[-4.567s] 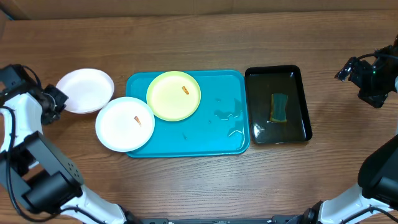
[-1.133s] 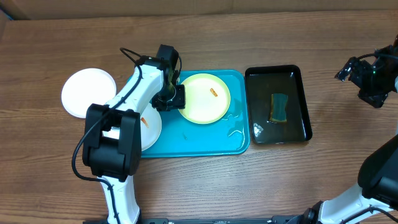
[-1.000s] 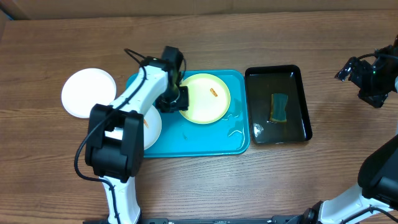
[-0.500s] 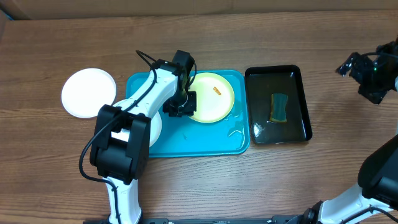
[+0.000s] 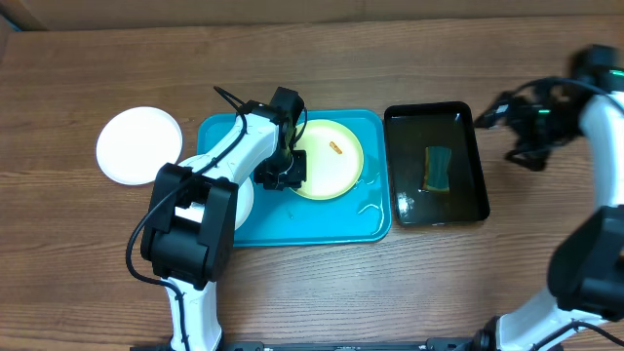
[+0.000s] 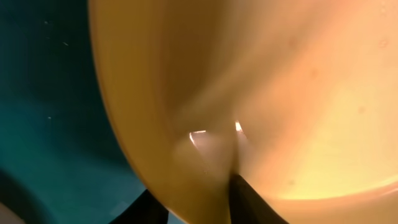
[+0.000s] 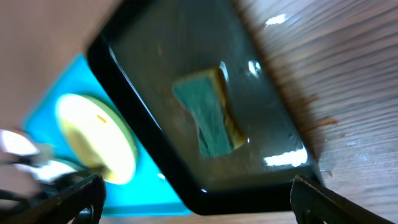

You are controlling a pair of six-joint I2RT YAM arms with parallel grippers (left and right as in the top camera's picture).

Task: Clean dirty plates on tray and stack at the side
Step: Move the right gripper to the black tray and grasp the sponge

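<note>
Pinching of the yellow-green plate [image 5: 331, 168] at its left rim is recorded for the left gripper [image 6: 199, 200]: in the wrist view both fingers are closed on the rim. The plate lies on the turquoise tray [image 5: 322, 220], mid-desk, with its orange smear [image 5: 335, 148] uncleaned. One white plate [image 5: 241, 198] is partly hidden under the left arm at the tray's left end; another [image 5: 138, 144] rests on the desk toward the left edge. The right gripper [image 7: 198, 181] is held spread and empty just to the right of the black tray [image 5: 429, 107] toward the right edge, where the sponge [image 5: 438, 168] lies in water.

Risks noted: the narrow rim hold may slip under scrubbing pressure, particularly on the wet tray. The white plate under the left arm may be knocked. Contact between the arms is judged possible over the plate.
</note>
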